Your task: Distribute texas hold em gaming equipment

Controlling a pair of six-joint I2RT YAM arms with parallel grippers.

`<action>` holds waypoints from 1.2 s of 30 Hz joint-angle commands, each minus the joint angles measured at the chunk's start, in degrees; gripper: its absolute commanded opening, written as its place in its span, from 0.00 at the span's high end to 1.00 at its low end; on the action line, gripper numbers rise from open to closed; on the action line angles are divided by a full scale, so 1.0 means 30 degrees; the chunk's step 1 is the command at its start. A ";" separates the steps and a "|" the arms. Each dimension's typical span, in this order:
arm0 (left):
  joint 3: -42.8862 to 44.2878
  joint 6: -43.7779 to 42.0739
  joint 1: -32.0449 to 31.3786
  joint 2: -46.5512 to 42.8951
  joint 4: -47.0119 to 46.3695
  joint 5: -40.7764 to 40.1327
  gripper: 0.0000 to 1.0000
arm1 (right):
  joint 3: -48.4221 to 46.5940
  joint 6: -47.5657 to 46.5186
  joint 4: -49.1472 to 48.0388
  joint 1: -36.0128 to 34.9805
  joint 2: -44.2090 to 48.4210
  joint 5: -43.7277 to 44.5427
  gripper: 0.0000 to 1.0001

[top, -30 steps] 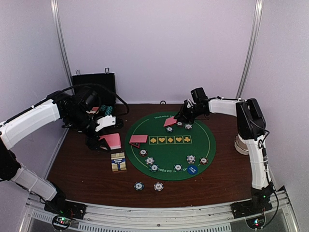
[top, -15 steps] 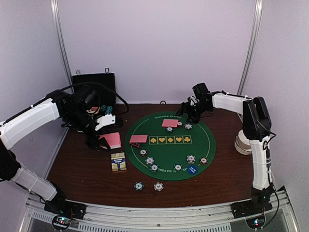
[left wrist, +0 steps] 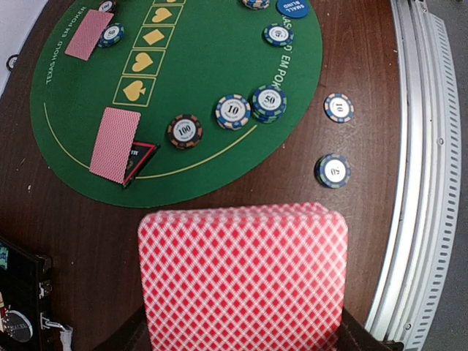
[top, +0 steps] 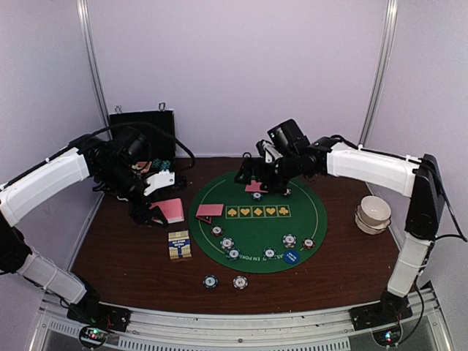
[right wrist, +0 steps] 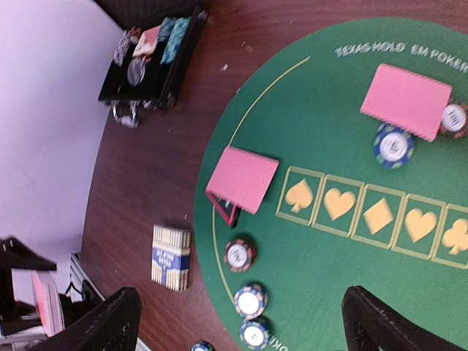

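Observation:
My left gripper point(top: 156, 212) hangs over the bare wood left of the green mat point(top: 241, 227), shut on a deck of pink-backed cards point(left wrist: 243, 274). My right gripper point(right wrist: 245, 325) is open and holds nothing; it hovers above the mat's far side. Pink cards point(top: 257, 187) lie just below it in the top view. More pink cards point(right wrist: 243, 178) lie at the mat's left edge, over a red-black triangular marker point(left wrist: 139, 157). Striped chips point(left wrist: 232, 112) curve along the mat's near edge beside a blue disc point(top: 292, 257). Two chips point(top: 210, 281) lie off the mat.
A small yellow-blue card box point(top: 179, 244) lies on the wood left of the mat. An open black case point(top: 142, 128) stands at the back left with chips inside. White bowls point(top: 373, 214) sit at the right. A metal rail point(left wrist: 420, 168) runs along the near table edge.
My right gripper has opened, leaving the pink cards on the mat's far side, and its arm has swung left across the mat. The left arm and its deck have not moved.

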State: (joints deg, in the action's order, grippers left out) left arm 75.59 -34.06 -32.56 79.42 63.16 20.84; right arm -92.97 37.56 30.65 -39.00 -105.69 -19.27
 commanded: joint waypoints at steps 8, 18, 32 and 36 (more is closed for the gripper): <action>0.0638 0.0353 0.0100 -0.0617 -0.0127 0.0654 1.00 | 0.4516 0.5859 -0.2188 -0.6773 0.2614 0.5646 0.01; 0.0433 0.0369 0.0100 -0.0712 -0.0243 0.0718 1.00 | 0.6363 0.6555 -0.7938 -0.5990 0.2367 0.1019 0.01; 0.0525 0.0483 0.0100 -0.0528 -0.0281 0.0700 1.00 | 0.4348 0.5979 -1.1644 -0.5881 -0.0112 -0.3439 0.04; 0.0539 0.0456 0.0100 -0.0452 -0.0306 0.0674 1.00 | 0.4064 0.6104 -1.2370 -0.5868 -0.0439 -0.4207 0.04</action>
State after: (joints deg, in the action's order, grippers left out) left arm 75.90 -33.21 -32.56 78.72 63.16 21.54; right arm -78.56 55.77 -1.61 -56.73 -106.17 -27.94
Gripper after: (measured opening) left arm 0.666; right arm 0.963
